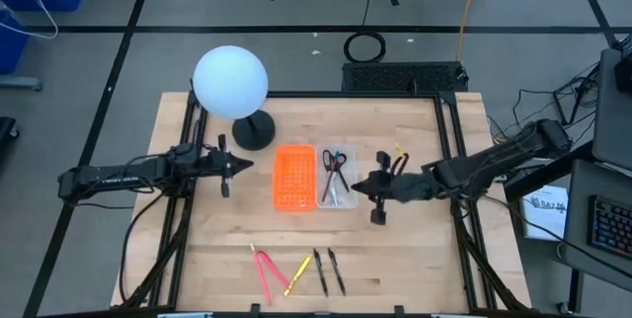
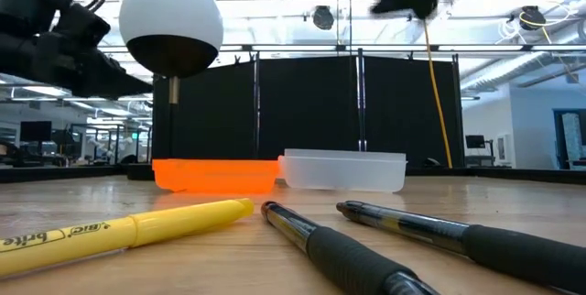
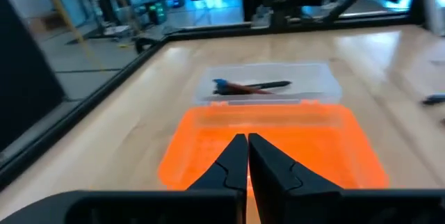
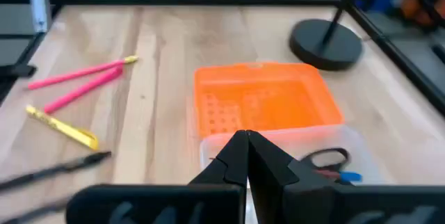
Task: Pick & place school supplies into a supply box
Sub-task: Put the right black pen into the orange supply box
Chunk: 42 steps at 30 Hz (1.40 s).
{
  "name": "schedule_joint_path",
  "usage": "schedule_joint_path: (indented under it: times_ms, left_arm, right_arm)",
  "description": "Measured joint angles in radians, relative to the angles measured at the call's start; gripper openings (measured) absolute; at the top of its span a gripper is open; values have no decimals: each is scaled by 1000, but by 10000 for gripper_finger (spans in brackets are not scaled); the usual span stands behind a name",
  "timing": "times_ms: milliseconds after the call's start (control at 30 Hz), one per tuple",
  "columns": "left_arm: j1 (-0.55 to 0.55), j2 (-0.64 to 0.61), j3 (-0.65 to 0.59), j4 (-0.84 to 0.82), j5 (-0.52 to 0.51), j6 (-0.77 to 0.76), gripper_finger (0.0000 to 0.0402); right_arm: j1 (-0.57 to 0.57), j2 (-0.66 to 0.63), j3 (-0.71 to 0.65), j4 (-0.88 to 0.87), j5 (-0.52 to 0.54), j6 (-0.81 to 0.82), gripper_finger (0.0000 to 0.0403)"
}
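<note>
The clear supply box (image 1: 336, 182) sits mid-table right of the orange tray (image 1: 294, 177); black-handled scissors (image 1: 336, 160) and a pen lie in it, also seen in the right wrist view (image 4: 325, 158). Two pink pens (image 1: 262, 271), a yellow one (image 1: 297, 274) and two dark pens (image 1: 329, 271) lie flat on the table near the front edge. My left gripper (image 1: 247, 165) is shut and empty, left of the orange tray. My right gripper (image 1: 357, 187) is shut and empty, beside the clear box's right side.
A lamp with a white globe (image 1: 230, 79) and black round base (image 1: 254, 132) stands behind the orange tray. Bare wood lies between the trays and the pens. Black frame rails (image 1: 449, 140) run along the table's sides.
</note>
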Motion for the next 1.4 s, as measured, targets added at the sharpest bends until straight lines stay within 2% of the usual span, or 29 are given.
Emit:
schedule_joint_path:
  times_ms: [100, 233, 467, 800, 900, 1033, 1200, 1300, 1400]
  left_arm:
    - [-1, 8, 1, -12, -33, 1, 24]
    - [-1, 8, 1, -14, -31, -5, 25]
    - [-1, 8, 2, -9, -32, -7, 26]
    - [-1, 8, 0, 31, -33, -19, 26]
    - [-1, 8, 0, 45, -33, -21, 26]
    - [-1, 8, 0, 49, -33, -19, 26]
    - [-1, 8, 0, 50, -33, -17, 26]
    - [-1, 8, 0, 50, -33, -17, 26]
    - [-1, 8, 0, 49, -33, -16, 26]
  right_arm:
    - [61, 62, 207, -293, 83, 138, 0]
    - [139, 142, 396, -451, 102, 267, 0]
    - [240, 323, 560, -460, -65, 510, 0]
    - [305, 607, 766, -488, -303, 1131, 0]
    - [314, 672, 797, -491, -308, 1283, 0]
    - [314, 721, 803, -539, -286, 1335, 0]
    - [281, 767, 795, -563, -296, 1245, 12]
    - [258, 772, 772, -540, -306, 1233, 49]
    - [238, 776, 744, -532, -312, 1234, 105]
